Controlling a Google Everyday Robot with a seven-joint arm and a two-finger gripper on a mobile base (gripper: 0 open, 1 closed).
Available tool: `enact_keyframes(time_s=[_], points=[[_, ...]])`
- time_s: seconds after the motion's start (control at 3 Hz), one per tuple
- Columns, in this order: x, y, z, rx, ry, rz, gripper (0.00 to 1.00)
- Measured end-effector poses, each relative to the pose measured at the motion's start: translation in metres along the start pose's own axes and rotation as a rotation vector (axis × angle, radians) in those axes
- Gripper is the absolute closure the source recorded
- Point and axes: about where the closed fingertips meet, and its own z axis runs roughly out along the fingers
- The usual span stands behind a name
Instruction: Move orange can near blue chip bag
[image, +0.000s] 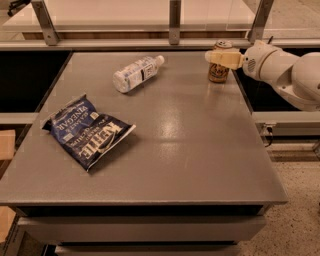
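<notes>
One grey table (200, 150), speckled floor (295, 210): orange can (218, 74) far edge, hand (216, 56) at it, grip open; blue chip bag (87, 131) left.

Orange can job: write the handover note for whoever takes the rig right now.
Gripper: at the table's far right corner, against the upper part of the orange can; the grip is still open.
Orange can: upright on the table, by the right edge at the back.
Blue chip bag: flat on the left side, far from the can.
Clear bottle: on its side at the back, between the two.
Done: gripper is at the can.
Left: close the grip, lift, carry the can across and set it beside the bag.
</notes>
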Motion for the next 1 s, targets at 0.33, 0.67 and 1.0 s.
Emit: enact_keyframes(time_s=[0.33,0.67,1.0], points=[[-0.001,0.0,0.009,-0.006,-0.024,0.011,0.0],[-0.002,0.004,0.02,-0.023,-0.02,0.007,0.0],[-0.003,0.008,0.027,-0.031,0.004,-0.016,0.0]])
